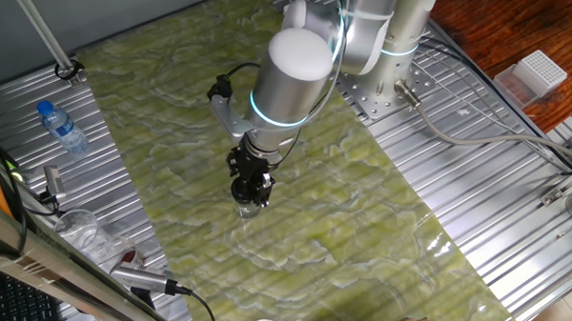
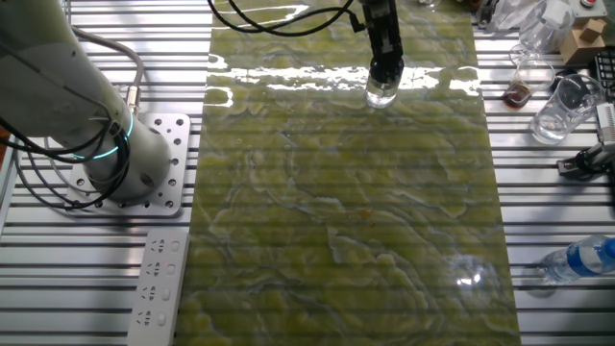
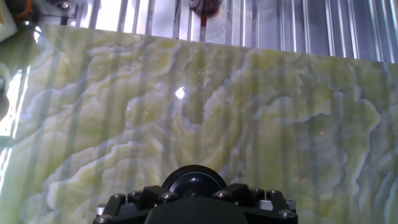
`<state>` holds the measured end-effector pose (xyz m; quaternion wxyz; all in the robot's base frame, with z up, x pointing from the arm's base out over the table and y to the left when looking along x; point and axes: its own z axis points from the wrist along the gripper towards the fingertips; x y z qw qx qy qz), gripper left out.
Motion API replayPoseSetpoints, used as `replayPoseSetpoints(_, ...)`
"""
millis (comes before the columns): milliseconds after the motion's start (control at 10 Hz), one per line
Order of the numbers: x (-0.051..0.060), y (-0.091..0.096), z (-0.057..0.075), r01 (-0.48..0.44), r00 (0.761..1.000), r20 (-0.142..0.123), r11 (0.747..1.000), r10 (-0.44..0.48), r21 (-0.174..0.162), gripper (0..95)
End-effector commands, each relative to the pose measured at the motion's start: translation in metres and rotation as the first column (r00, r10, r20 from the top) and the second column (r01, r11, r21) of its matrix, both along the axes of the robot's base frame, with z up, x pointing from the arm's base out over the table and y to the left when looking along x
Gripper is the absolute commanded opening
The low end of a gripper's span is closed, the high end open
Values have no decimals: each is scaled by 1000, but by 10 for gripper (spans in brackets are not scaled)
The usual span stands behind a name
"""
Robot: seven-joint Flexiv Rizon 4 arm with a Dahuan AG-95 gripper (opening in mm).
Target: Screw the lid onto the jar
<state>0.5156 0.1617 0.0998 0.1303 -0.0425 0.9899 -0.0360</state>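
Black and round, the small lid [image 3: 193,181] sits in our pincer [image 1: 252,192], clamped shut on it, directly atop the short clear jar [image 2: 381,92] on the green marbled tabletop [image 2: 346,221], so turning should engage the threads.

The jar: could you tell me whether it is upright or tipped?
Upright: the jar stands on the green mat directly beneath the gripper.

White-and-silver arm [image 1: 297,70] (glowing cyan joint rings) with looping black cables and a black gripper [image 1: 252,188].
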Motion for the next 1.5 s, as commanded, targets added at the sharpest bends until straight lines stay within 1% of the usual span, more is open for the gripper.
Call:
replayPoseSetpoints(100,0,2,2,1,1000,-20,1000,0,7,760)
replayPoseSetpoints(300,0,2,3,-3,999,-35,1000,4,11,760)
replayPoseSetpoints(600,0,2,3,-4,998,-68,1000,5,12,760)
replayPoseSetpoints(900,0,2,4,-2,996,-93,1000,5,27,760)
replayPoseSetpoints(1100,0,2,4,0,994,-108,1000,3,28,760)
replayPoseSetpoints(1200,0,2,3,1,993,-115,1000,2,28,760)
replayPoseSetpoints(1500,-1,2,3,8,992,-122,999,-4,31,760)
